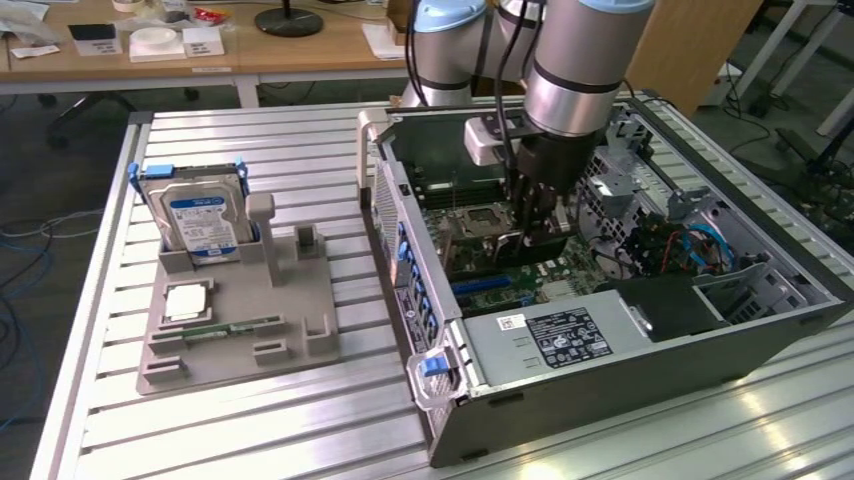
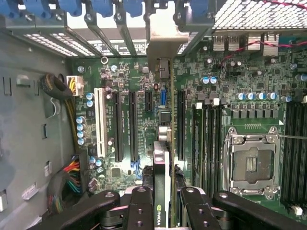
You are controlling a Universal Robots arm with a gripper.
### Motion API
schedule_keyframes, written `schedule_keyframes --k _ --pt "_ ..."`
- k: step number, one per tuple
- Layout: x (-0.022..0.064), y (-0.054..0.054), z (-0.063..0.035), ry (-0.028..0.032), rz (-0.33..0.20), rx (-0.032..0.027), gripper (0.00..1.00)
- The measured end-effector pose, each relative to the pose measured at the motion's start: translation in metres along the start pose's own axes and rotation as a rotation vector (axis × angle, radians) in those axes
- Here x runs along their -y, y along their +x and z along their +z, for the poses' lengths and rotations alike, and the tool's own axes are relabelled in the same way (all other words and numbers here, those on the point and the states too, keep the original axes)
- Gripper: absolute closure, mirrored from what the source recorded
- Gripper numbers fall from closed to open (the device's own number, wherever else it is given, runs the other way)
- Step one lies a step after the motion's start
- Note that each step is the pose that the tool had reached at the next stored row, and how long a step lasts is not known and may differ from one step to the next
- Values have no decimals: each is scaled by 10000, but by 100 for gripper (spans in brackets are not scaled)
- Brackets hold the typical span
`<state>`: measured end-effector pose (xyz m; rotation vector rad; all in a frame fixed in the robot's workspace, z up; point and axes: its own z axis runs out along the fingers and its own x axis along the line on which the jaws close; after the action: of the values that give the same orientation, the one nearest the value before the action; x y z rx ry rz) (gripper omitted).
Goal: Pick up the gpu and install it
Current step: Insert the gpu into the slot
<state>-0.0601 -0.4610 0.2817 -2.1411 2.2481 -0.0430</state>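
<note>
The gripper (image 1: 541, 215) is positioned inside the open computer case (image 1: 601, 395), above the motherboard (image 2: 144, 81). The gpu (image 2: 162, 158) is pinched between the two fingers (image 2: 141, 206), which are pressed against its opposite faces. The card is gripped at one end and is seen edge-on in the wrist view.

From the gripper, the card extends along its long axis toward the rear wall of the case. Its silver bracket (image 2: 163, 40) is presented at the row of rear slot openings. The long axis is held parallel to the black expansion slots (image 2: 132, 127) and the white slot (image 2: 100, 122). The card is located between two of the black slots, on the side of the board away from the CPU socket (image 2: 252, 163).

Which connector lies directly beneath the card edge cannot be determined, as the card covers that line. Whether the edge is already touching a slot cannot be determined either.

In the exterior view, the gpu (image 1: 530, 250) hangs below the gripper over the middle of the board. The hard drive (image 1: 200, 215) stands in the grey fixture (image 1: 240, 330), well apart from the case on the exterior view's left.
</note>
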Motion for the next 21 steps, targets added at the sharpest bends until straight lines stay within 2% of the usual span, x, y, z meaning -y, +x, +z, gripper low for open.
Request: schedule_keyframes --k 7,14,18,21 --pt "-13 1 7 -3 0 -1 74" --pt "8 6 8 -70 1 1 74" --pt "17 5 11 -135 2 -3 74" --pt "20 4 13 -163 3 -4 74"
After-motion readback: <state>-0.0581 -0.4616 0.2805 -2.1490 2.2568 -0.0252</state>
